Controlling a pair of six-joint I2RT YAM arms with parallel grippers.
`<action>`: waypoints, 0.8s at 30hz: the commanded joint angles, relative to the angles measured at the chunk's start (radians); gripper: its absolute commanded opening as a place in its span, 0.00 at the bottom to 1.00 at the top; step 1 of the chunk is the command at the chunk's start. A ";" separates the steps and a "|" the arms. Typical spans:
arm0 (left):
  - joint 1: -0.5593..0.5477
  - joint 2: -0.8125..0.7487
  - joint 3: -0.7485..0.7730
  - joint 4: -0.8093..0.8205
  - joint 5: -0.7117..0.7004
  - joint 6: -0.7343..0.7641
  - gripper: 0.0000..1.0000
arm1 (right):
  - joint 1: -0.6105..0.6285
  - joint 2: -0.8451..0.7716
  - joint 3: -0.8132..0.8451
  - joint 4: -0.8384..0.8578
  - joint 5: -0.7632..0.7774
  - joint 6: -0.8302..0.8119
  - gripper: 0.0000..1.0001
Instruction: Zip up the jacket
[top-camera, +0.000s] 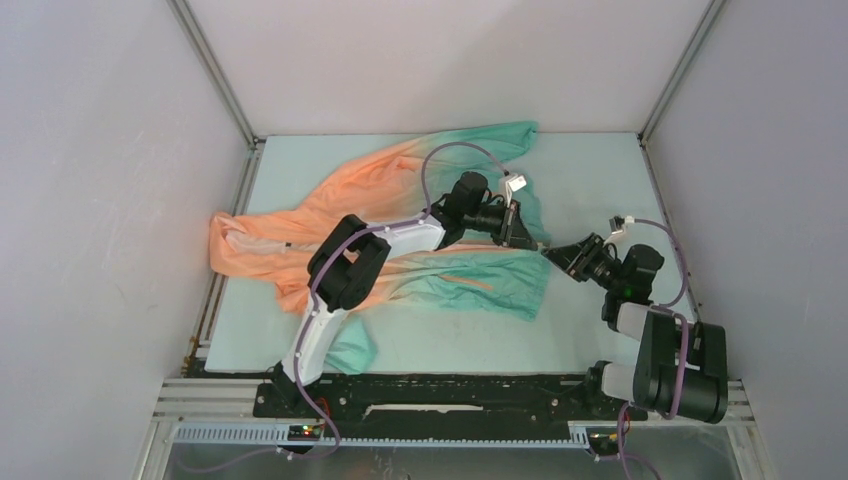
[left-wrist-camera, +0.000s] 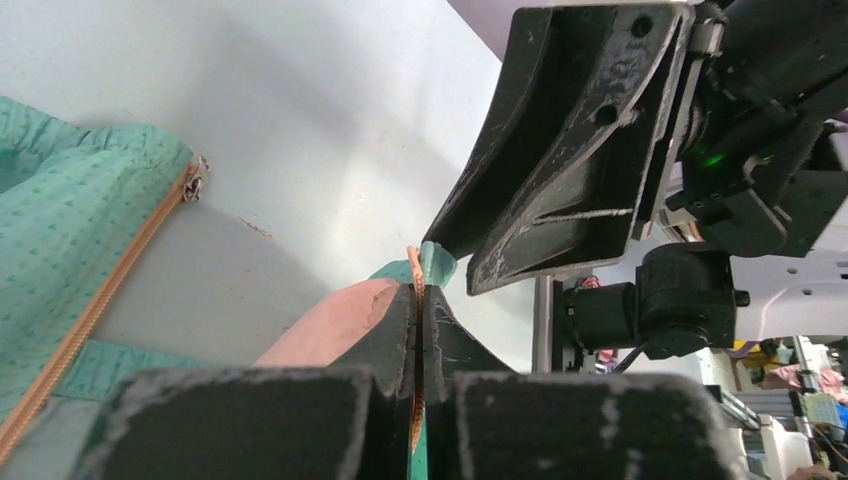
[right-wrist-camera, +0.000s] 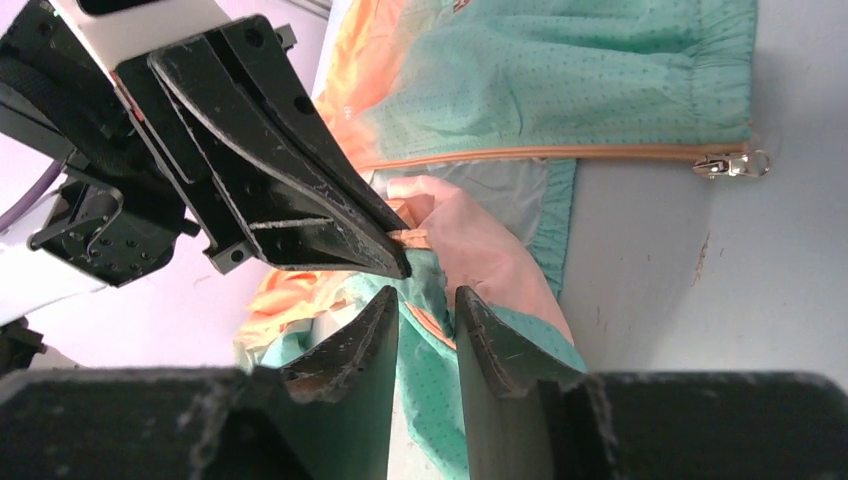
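The left gripper (left-wrist-camera: 415, 300) is pinched tight on a thin strip of orange zipper tape with a fold of teal cloth beside it. Its two scuffed black fingers are pressed flat together. Nose to nose with it, the right gripper (right-wrist-camera: 425, 315) stands narrowly parted, its two wedge-shaped black fingers either side of the same bunched edge. Whether they touch the cloth I cannot tell.

There is one jacket (top-camera: 340, 200), of thin, dotted, lightly crinkled fabric fading from peach-orange to teal. It sprawls across the pale table (top-camera: 600, 180) from the left edge to the far middle, and one edge is gathered at the grippers. One orange zipper line (right-wrist-camera: 560, 153) runs along a flat teal panel to one small metal slider (right-wrist-camera: 735, 163).
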 joint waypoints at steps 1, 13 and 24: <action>-0.010 -0.095 -0.043 0.013 -0.043 0.070 0.00 | 0.003 -0.048 0.060 -0.134 0.029 -0.048 0.29; -0.014 -0.090 -0.030 -0.031 -0.072 0.067 0.00 | -0.043 -0.021 0.139 -0.259 0.190 0.008 0.49; -0.004 0.058 0.129 -0.293 -0.187 -0.031 0.00 | -0.063 0.265 0.437 -0.503 0.085 -0.150 0.48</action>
